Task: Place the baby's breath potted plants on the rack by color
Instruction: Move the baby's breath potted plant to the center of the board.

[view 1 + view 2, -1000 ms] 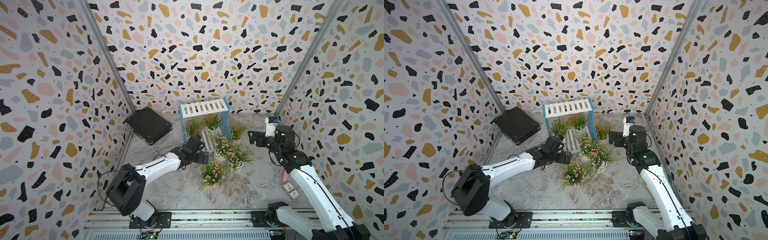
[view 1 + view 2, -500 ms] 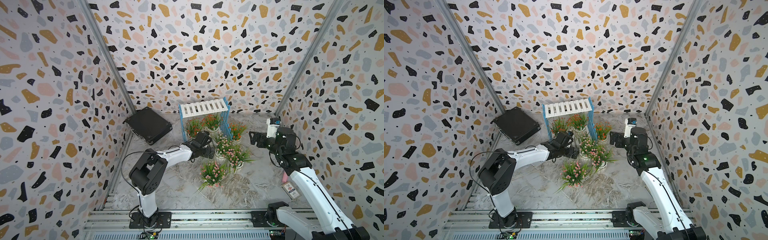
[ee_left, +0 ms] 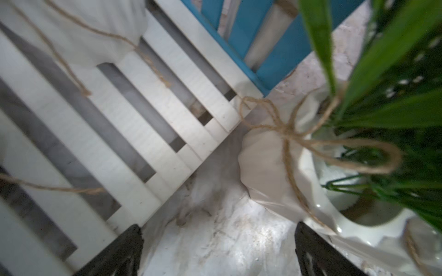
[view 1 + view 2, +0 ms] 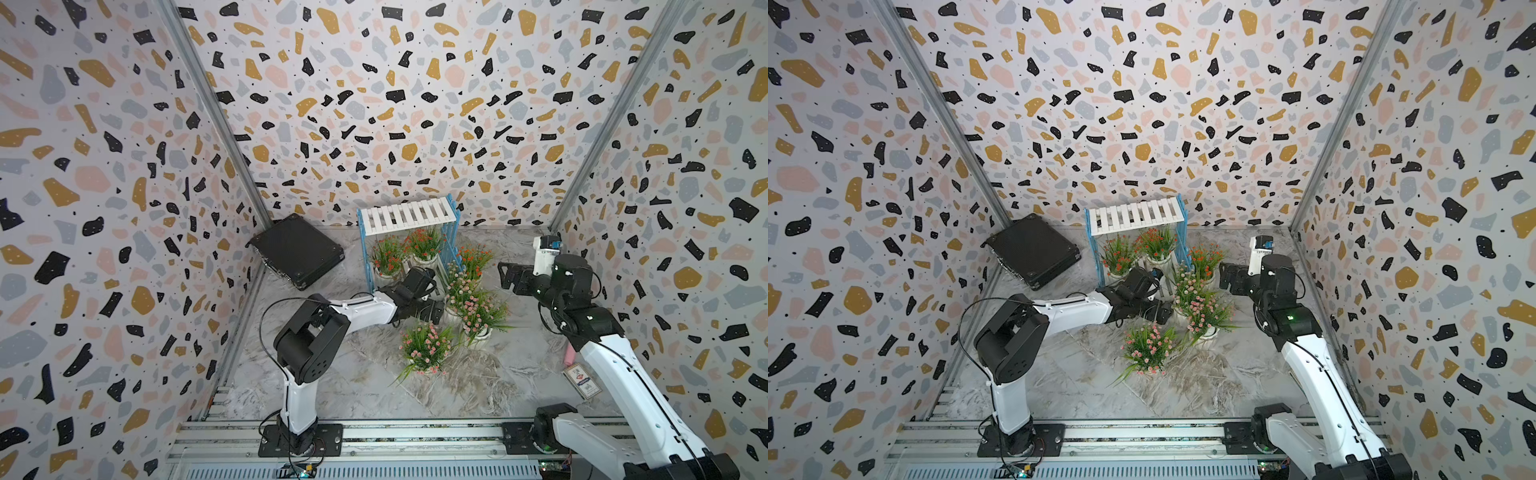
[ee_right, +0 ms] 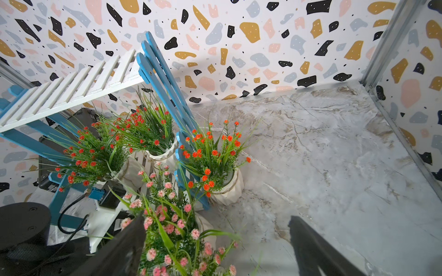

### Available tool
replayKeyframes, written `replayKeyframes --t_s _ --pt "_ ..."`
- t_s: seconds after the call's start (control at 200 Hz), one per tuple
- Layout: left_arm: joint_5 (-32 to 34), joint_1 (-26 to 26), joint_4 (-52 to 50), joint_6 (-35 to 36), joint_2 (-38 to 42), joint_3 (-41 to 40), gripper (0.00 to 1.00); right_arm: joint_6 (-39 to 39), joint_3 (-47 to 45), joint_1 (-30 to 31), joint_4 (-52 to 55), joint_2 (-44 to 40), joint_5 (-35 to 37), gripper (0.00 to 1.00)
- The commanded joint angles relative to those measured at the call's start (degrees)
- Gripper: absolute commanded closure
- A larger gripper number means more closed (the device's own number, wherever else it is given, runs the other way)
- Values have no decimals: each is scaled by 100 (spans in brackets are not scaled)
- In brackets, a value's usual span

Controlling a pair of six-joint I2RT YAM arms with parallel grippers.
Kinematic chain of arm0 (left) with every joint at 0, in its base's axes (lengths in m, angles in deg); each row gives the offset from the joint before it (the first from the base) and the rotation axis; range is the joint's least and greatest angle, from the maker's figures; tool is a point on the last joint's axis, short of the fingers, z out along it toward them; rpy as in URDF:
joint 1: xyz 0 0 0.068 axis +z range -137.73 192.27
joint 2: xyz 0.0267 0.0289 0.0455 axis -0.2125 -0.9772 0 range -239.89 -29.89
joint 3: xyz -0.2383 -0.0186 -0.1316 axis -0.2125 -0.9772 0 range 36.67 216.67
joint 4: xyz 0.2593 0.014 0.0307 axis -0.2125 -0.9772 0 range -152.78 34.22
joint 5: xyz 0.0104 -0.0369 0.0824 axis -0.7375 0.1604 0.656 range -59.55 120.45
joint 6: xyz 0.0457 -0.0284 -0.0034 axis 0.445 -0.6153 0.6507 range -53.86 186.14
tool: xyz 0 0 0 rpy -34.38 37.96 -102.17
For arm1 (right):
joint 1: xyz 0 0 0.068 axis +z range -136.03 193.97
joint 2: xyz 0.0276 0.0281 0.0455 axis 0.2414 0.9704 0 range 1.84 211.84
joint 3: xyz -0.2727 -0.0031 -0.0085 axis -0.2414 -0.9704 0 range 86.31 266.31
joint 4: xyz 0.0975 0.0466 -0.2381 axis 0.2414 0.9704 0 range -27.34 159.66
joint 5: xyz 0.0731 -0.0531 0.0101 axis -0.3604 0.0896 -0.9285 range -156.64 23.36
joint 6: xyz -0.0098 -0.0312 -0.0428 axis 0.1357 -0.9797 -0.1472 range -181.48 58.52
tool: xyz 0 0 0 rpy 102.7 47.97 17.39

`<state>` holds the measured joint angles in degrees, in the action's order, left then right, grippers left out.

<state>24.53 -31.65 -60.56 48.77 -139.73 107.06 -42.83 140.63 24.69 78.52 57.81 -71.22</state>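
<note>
Count: six white-potted baby's breath plants, made up of three orange-red plants [image 4: 424,243] and three pink plants [image 4: 426,347]; one white-slatted, blue-framed rack [image 4: 409,216].
Position: two orange-red on the lower shelf, the third just outside the right frame; pink on the grey marbled worktop [image 4: 519,374] in front.
Rack: upright, long axis along the back wall.
Nearby: flat black case [image 4: 297,249], to the left.
Left gripper [image 3: 217,227]: released, low between the shelf corner and a pink plant's pot.
Right gripper [image 5: 216,219]: released, empty.

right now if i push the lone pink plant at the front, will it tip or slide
Likely top-heavy: the front pink plant spreads wide foliage over a small white pot, so a high push may tip it. Its long leaves droop onto the table, so probably floppy; they'd bend rather than move the pot.
</note>
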Motion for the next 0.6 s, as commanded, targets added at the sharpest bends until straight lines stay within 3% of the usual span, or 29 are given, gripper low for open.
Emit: replayKeyframes --t_s 0.0,0.596 --pt "-174 -220 201 14 -109 254 2 -31 125 -25 42 -145 132 4" --pt "-366 -868 402 -203 -943 1159 3 -150 440 -26 471 -393 304 4"
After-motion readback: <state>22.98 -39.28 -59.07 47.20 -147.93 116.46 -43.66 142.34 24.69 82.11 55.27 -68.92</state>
